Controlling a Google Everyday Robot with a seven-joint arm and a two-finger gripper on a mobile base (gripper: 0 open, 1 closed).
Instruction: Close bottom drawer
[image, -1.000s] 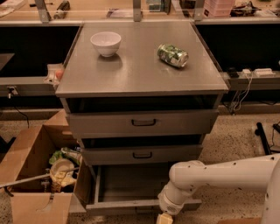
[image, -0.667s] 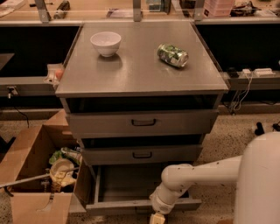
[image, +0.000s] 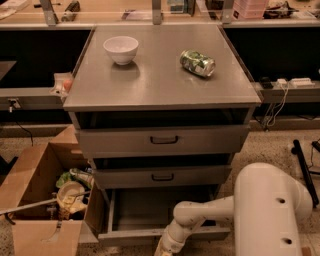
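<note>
The bottom drawer (image: 150, 212) is the lowest of three grey drawers and is pulled out, showing its shallow empty tray and thin front panel (image: 130, 234). My white arm (image: 210, 212) reaches from the right across the drawer's front right part. My gripper (image: 162, 250) is at the lower edge of the camera view, just in front of the drawer's front panel, mostly cut off by the frame. The two upper drawers (image: 162, 140) stand slightly ajar.
A white bowl (image: 121, 49) and a green can (image: 197, 62) lying on its side sit on the cabinet top (image: 160, 85). An open cardboard box (image: 40, 200) with trash stands on the floor at the left of the cabinet. Cables hang at the right.
My arm has swung left and lower along the drawer's front, and its large upper link has come into view at the lower right. The drawer stands open about as before.
</note>
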